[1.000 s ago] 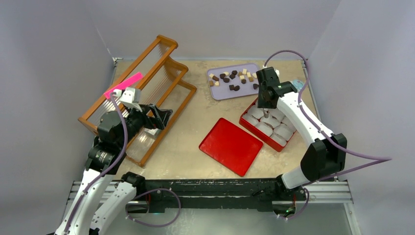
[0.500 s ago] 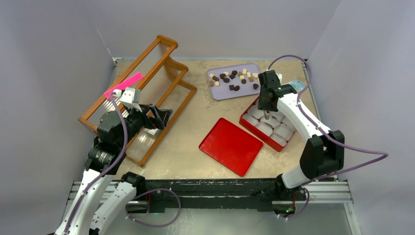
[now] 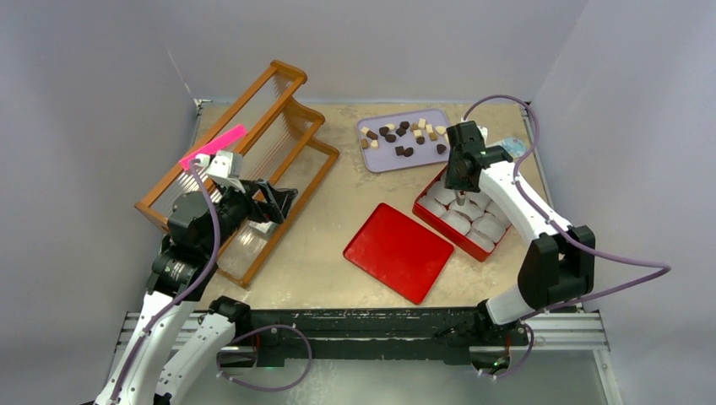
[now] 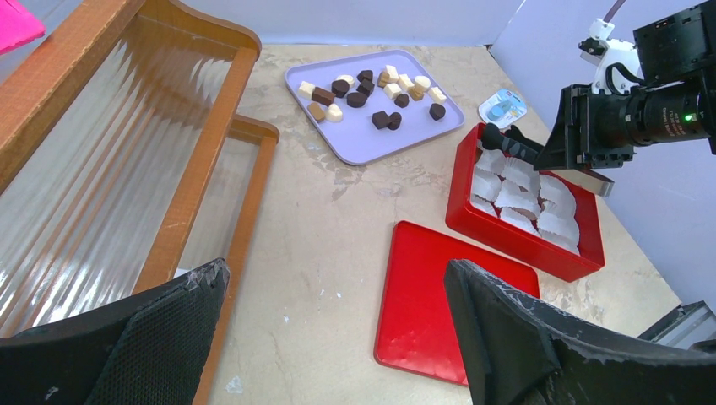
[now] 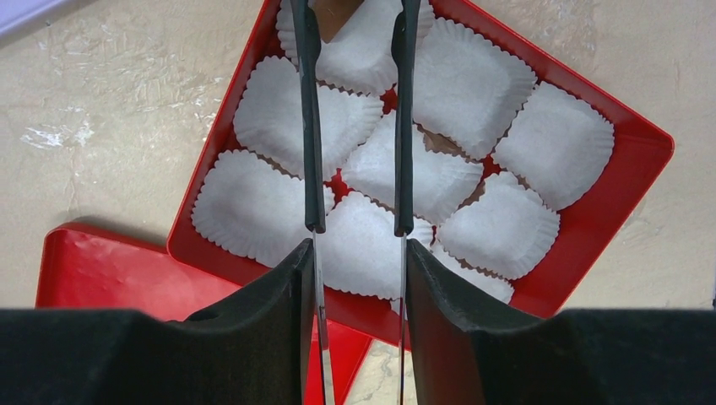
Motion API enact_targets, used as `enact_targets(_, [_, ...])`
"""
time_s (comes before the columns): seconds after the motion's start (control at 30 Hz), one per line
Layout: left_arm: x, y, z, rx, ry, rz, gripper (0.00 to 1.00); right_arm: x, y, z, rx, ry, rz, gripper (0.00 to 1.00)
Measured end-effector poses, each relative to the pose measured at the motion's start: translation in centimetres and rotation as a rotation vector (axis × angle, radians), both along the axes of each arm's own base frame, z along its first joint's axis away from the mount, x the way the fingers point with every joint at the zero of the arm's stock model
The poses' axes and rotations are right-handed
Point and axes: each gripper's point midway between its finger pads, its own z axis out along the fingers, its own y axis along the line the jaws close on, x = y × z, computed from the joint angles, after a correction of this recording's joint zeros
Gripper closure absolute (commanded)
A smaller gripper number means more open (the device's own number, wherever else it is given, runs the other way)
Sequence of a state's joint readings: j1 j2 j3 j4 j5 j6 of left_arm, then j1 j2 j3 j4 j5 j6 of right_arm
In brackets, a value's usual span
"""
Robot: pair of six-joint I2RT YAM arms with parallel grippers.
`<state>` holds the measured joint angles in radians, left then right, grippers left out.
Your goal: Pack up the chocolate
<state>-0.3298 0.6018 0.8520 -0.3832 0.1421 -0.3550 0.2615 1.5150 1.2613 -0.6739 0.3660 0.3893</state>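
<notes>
- right gripper [image 3: 460, 186] hangs over the red box [image 3: 447, 235], tips down among the white paper cups [image 5: 253, 211]; jaws narrowly apart
- a brown chocolate piece [image 5: 338, 15] shows between its fingers [image 5: 309, 126] at the top edge of the wrist view, over a far cup; cannot tell whether it is pinched or loose
- rest of the chocolate [image 3: 404, 139] lies scattered on the lilac tray [image 3: 376, 160], just behind the box
- flat red lid [image 3: 398, 251] lies on the table beside the box
- left gripper [image 3: 274, 198] is by the wooden rack [image 3: 253, 110]; jaws spread wide, nothing between them
</notes>
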Motion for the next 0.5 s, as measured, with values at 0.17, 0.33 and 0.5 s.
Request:
enact_targets(0.17, [0.0, 0.0, 0.0, 0.0, 0.0, 0.0, 0.02, -0.1, 0.3, 0.8, 0.02, -0.02, 0.009, 0.59])
enact_targets(0.33, [0.0, 0.0, 0.0, 0.0, 0.0, 0.0, 0.02, 0.5, 0.6, 2.1, 0.033, -0.056, 0.02, 0.59])
enact_targets(0.5, [0.0, 0.0, 0.1, -0.001, -0.003, 0.0, 0.02, 2.2, 1.8, 4.1, 0.072, -0.118, 0.082, 0.59])
